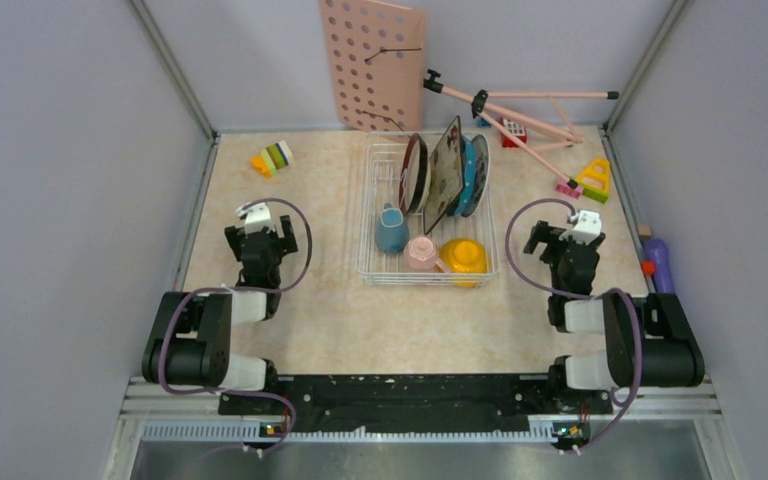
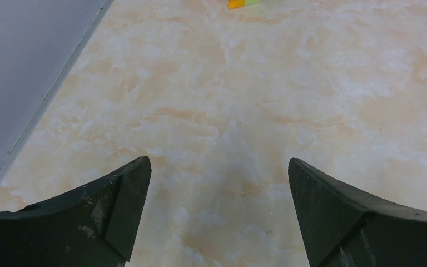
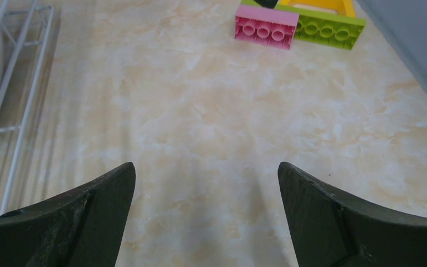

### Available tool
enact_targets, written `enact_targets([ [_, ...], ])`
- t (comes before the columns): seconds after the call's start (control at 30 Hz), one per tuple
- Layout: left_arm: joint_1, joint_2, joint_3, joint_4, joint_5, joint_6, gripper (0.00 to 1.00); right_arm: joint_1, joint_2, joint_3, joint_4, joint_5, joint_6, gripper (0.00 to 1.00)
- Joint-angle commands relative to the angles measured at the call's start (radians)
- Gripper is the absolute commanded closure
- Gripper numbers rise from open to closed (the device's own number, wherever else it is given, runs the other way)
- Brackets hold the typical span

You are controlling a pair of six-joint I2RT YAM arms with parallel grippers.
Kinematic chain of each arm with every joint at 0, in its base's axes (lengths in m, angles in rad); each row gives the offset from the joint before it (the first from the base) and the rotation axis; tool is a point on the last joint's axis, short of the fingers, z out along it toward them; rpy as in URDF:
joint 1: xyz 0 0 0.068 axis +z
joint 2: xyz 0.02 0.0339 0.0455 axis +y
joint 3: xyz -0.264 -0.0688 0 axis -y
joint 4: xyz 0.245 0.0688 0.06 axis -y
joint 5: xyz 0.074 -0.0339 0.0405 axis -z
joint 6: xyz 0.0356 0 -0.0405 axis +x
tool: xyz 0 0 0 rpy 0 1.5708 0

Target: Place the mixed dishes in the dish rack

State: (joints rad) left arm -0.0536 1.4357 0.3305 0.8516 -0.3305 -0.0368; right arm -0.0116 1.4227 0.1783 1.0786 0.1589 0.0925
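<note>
The white wire dish rack (image 1: 375, 268) stands mid-table, and its edge (image 3: 11, 89) shows at the left of the right wrist view. In its front row sit a teal mug (image 1: 391, 230), a pink mug (image 1: 420, 254) and a yellow bowl (image 1: 463, 257). Behind them plates stand on edge: a brown-rimmed plate (image 1: 413, 172), a square flowered plate (image 1: 445, 176) and a teal plate (image 1: 469, 172). My left gripper (image 1: 257, 216) (image 2: 218, 167) is open over bare table, left of the rack. Right of the rack, my right gripper (image 1: 578, 225) (image 3: 207, 169) is open and empty too.
A pink pegboard (image 1: 372, 62) leans on the back wall beside a pink tripod (image 1: 520, 115). Toy blocks lie at the back left (image 1: 273, 158) and back right (image 1: 590, 180) (image 3: 267, 26). A purple object (image 1: 658, 264) lies by the right wall.
</note>
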Motion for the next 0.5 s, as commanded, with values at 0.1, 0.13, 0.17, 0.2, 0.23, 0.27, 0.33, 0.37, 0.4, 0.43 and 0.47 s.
enact_targets([
  [0.1, 0.036, 0.011, 0.054, 0.056, 0.011, -0.026, 0.02, 0.044, 0.032, 0.008, 0.135, 0.014, -0.060, 0.01],
  [0.13, 0.037, 0.012, 0.051, 0.058, 0.013, -0.025, 0.02, 0.052, 0.034, 0.009, 0.134, 0.017, -0.068, 0.01],
  [0.17, 0.038, 0.013, 0.048, 0.068, 0.011, -0.024, 0.02, 0.056, 0.032, 0.012, 0.123, 0.000, -0.078, 0.01],
  [0.2, 0.038, 0.014, 0.044, 0.077, 0.009, -0.023, 0.02, 0.056, 0.034, 0.012, 0.128, -0.008, -0.079, 0.01],
  [0.23, 0.038, 0.011, 0.038, 0.084, 0.007, -0.026, 0.02, 0.057, 0.035, 0.012, 0.131, -0.009, -0.079, 0.01],
  [0.27, 0.037, 0.011, 0.027, 0.097, 0.006, -0.029, 0.02, 0.057, 0.034, 0.013, 0.127, -0.010, -0.080, 0.01],
  [0.33, 0.038, 0.013, -0.017, 0.160, 0.026, -0.033, 0.02, 0.056, 0.034, 0.012, 0.130, -0.009, -0.079, 0.01],
  [0.37, 0.039, 0.029, -0.041, 0.238, 0.044, -0.021, 0.09, 0.057, 0.034, 0.011, 0.130, -0.009, -0.079, 0.01],
  [0.4, 0.038, 0.051, -0.048, 0.277, 0.049, -0.006, 0.13, 0.056, 0.035, 0.011, 0.129, -0.009, -0.080, 0.01],
  [0.43, 0.039, 0.052, -0.049, 0.286, 0.051, -0.004, 0.17, 0.056, 0.035, 0.012, 0.130, -0.009, -0.079, 0.01],
  [0.47, 0.039, 0.042, -0.046, 0.258, 0.052, -0.011, 0.09, 0.056, 0.034, 0.012, 0.130, -0.009, -0.079, 0.01],
])
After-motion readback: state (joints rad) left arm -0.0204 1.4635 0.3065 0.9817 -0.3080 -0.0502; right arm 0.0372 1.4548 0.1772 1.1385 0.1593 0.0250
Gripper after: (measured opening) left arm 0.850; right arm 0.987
